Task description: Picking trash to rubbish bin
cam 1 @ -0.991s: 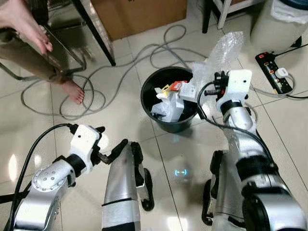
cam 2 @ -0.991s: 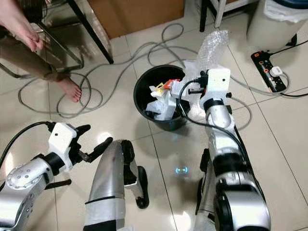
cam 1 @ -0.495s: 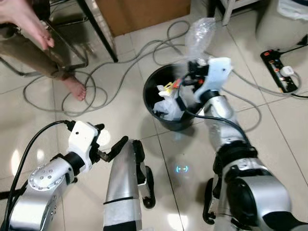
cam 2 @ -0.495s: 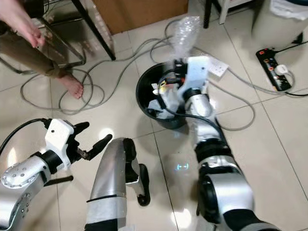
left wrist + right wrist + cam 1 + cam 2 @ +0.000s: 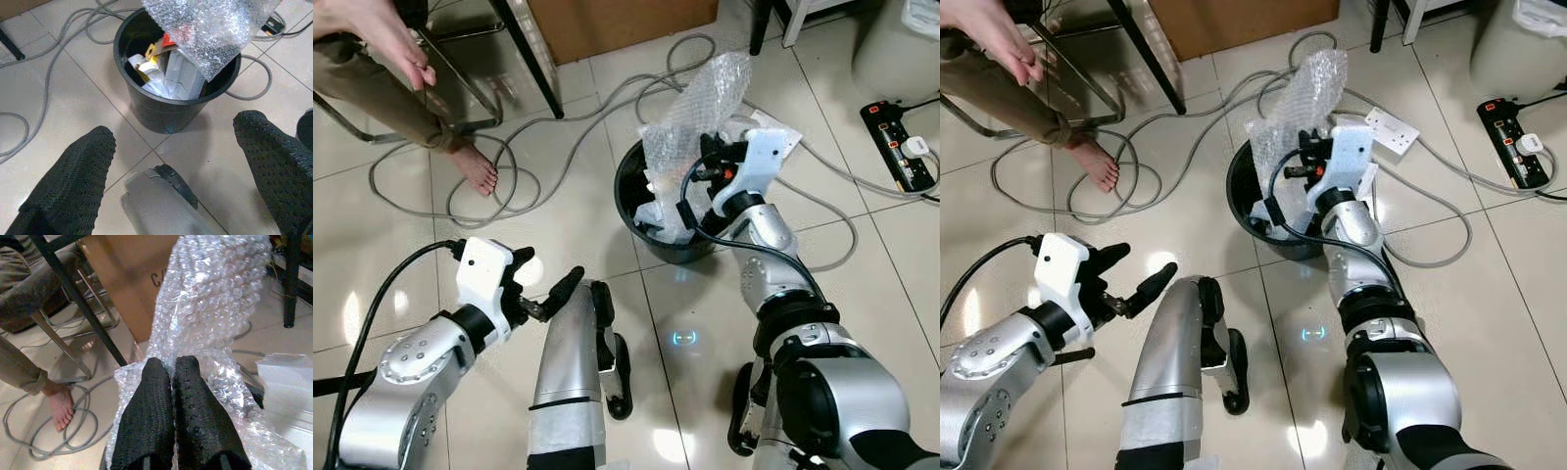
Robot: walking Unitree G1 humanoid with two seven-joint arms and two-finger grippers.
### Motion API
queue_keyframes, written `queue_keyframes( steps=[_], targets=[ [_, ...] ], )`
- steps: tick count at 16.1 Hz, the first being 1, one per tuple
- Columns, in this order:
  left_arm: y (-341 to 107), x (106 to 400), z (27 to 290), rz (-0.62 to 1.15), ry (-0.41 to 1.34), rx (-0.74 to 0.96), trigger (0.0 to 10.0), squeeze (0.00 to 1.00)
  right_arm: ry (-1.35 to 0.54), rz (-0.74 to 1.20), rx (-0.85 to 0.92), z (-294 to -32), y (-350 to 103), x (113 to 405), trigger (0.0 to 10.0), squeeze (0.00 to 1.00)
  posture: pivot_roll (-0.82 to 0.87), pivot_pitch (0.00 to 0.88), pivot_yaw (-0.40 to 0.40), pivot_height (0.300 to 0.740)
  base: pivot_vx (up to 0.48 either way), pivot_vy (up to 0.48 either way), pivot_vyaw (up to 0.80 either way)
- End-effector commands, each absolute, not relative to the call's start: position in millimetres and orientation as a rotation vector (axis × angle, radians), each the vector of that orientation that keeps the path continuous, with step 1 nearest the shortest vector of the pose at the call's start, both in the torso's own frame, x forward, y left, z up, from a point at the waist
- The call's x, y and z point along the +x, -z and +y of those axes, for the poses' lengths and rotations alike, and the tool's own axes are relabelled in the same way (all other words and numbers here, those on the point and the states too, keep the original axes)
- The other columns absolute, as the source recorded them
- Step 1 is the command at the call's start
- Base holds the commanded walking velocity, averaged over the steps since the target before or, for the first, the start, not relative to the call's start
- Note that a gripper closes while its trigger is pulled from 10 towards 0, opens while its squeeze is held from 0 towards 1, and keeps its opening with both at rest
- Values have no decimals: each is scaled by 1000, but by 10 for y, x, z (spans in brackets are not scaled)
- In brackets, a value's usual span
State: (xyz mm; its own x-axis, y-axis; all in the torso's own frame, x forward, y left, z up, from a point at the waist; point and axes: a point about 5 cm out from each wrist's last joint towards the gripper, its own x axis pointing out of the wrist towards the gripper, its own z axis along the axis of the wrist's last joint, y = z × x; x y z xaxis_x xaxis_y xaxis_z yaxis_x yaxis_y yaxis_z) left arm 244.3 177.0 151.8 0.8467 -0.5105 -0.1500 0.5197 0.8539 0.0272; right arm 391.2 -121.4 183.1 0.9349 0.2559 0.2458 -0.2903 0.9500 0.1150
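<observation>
A black rubbish bin (image 5: pixel 677 253) stands on the tiled floor ahead, holding white and yellow scraps (image 5: pixel 156 73). A big sheet of clear bubble wrap (image 5: pixel 700 103) hangs over the bin's far rim and mouth. My right gripper (image 5: pixel 707 164) is above the bin, shut on the lower part of that wrap; its two black fingers (image 5: pixel 188 396) press together on the plastic (image 5: pixel 220 298). My left gripper (image 5: pixel 1141 282) hovers low at the near left, open, with nothing between its fingers (image 5: pixel 73 181), well short of the bin (image 5: pixel 161 115).
Grey cables (image 5: pixel 509 147) loop over the floor left of and behind the bin. A person's bare foot (image 5: pixel 480 174) and chair legs (image 5: pixel 524 49) are at the far left. A cardboard box (image 5: pixel 617 20), a white socket (image 5: pixel 1389 127) and a power strip (image 5: pixel 901 147) lie behind and right.
My right arm has swung the bubble wrap from the bin's right side to over its mouth. The view has shifted a little. My left gripper has stayed open in place.
</observation>
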Motion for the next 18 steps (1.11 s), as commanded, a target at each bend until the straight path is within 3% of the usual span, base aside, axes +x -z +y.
queue_keyframes(
  steps=[1, 6, 15, 18],
  targets=[
    [-1478, 2390, 1764, 169, 548, 50, 10000, 0, -289, -203, 171, -1182, -1727, 3886, 0, 0, 231, 485, 192, 540, 0, 0, 0],
    [-1515, 2369, 1753, 172, 543, 42, 10000, 0, -326, -177, 231, -1039, -1729, 3913, 0, 0, 249, 490, 193, 540, 0, 0, 0],
    [-1550, 2359, 1752, 173, 538, 40, 10000, 0, -200, 55, 452, -1214, -1176, 3792, 0, 0, 264, 486, 194, 540, 0, 0, 0],
    [-1544, 2346, 1757, 178, 538, 46, 10000, 0, -167, 96, 407, -1253, -1076, 3754, 0, 0, 269, 489, 197, 540, 0, 0, 0]
  ],
)
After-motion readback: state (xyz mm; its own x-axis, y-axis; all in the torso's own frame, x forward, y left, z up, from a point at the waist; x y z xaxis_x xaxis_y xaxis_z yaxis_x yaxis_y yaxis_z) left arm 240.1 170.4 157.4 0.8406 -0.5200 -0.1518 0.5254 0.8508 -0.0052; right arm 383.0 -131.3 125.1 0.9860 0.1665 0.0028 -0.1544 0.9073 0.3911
